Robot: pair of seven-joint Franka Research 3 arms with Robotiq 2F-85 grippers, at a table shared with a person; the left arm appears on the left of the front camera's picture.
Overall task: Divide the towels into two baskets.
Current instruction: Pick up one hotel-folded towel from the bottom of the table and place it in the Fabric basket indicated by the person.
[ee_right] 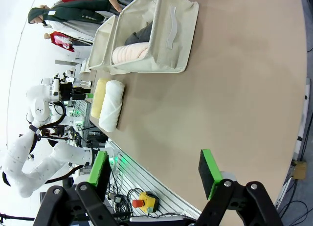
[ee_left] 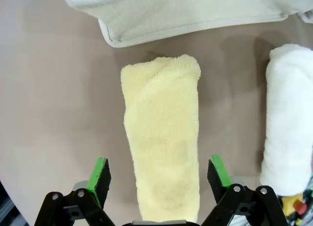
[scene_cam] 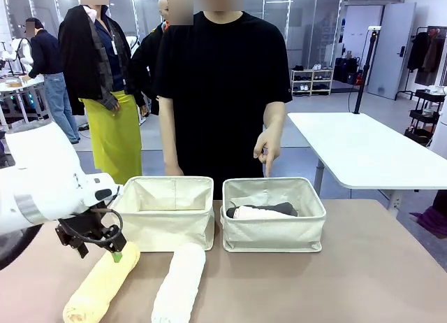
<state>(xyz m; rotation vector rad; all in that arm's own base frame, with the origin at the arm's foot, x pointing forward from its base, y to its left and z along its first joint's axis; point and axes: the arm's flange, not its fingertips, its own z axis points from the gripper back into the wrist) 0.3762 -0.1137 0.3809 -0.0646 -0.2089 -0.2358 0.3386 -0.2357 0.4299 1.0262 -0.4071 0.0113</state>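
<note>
Yellow towel [ee_left: 161,128] lies by the table's [scene_cam: 363,267] near-left corner; my left gripper [ee_left: 157,168] straddles it, jaws released. Next, I reckon, lower, clench, and lift it into the left basket [scene_cam: 167,228].

Pale cloth tones against brown-taupe

A pale yellow terry towel roll [scene_cam: 101,284] and a plain white terry towel roll [scene_cam: 179,284] lie on the matte brown-taupe tabletop [scene_cam: 363,281]. The left rectangular canvas basket [scene_cam: 167,228] and the right rectangular canvas basket [scene_cam: 272,237] are both unpatterned cream. The right one contains a cream-pink towel roll [scene_cam: 262,214] and a dark grey towel roll [scene_cam: 286,209]. The black left gripper [ee_left: 157,162] has bright green pads [ee_left: 99,174].
</note>
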